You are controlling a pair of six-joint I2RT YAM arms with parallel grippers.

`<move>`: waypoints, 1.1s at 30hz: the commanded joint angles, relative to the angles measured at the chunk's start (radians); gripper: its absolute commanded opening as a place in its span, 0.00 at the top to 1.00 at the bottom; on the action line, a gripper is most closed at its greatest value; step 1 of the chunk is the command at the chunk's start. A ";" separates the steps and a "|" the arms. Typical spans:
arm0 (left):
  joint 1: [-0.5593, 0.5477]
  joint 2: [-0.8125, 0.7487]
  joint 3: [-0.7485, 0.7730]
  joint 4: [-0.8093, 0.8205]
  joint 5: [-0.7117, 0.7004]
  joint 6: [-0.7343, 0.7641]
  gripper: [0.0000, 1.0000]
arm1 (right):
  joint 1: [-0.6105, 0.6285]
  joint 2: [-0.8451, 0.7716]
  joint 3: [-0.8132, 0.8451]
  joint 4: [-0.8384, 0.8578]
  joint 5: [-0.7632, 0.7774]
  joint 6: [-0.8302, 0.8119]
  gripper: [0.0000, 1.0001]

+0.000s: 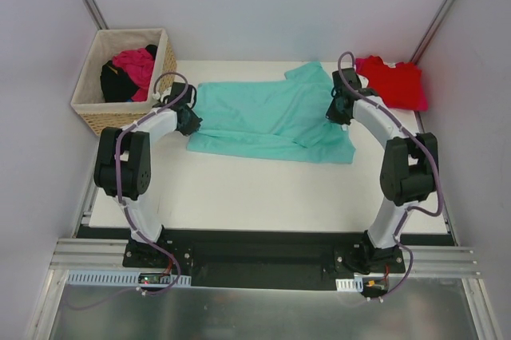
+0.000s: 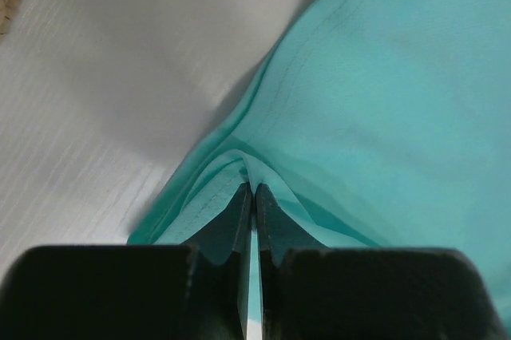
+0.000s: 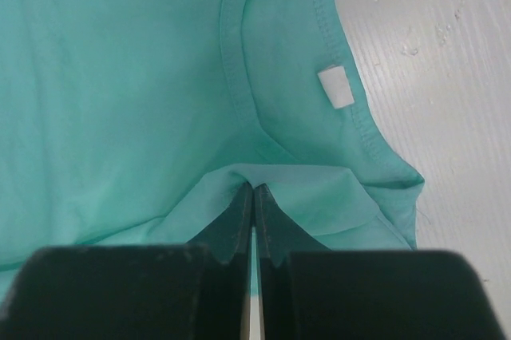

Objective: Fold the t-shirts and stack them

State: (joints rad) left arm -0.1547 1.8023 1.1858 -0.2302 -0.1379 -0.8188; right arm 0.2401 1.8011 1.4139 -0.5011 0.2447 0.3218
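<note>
A teal t-shirt [image 1: 267, 120] lies spread across the back half of the white table [image 1: 263, 188]. My left gripper [image 1: 189, 120] is shut on its left edge, the teal t-shirt [image 2: 383, 108] bunching at the fingertips. My right gripper [image 1: 339, 108] is shut on the teal t-shirt [image 3: 120, 77] beside the collar, close to the white neck label [image 3: 336, 87]. A red t-shirt [image 1: 393, 83] lies folded at the table's back right corner. A magenta-pink shirt [image 1: 136, 66] sits in the basket.
A wicker basket [image 1: 90, 100] with a white liner stands at the back left, holding the pink shirt and dark clothes [image 1: 118, 83]. Grey walls close in the table on three sides. The arm bases sit on a black rail [image 1: 263, 260] at the near edge.
</note>
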 commanded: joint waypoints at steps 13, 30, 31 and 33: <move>0.043 -0.037 -0.031 0.022 -0.092 0.000 0.88 | -0.021 0.242 0.287 0.042 0.036 -0.021 0.99; 0.041 -0.072 -0.018 0.040 -0.002 -0.013 0.07 | 0.005 0.040 0.198 0.062 0.039 -0.053 0.05; 0.037 -0.083 -0.014 0.038 0.018 -0.003 0.06 | 0.014 0.020 0.186 0.061 0.035 -0.055 0.05; 0.011 -0.092 0.003 0.037 0.037 0.004 0.05 | 0.042 -0.015 0.136 0.058 0.021 -0.047 0.05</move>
State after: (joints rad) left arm -0.1181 1.7985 1.1618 -0.2161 -0.1318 -0.8261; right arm 0.2340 1.9530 1.5913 -0.4564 0.2787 0.2863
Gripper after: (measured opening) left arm 0.941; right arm 0.948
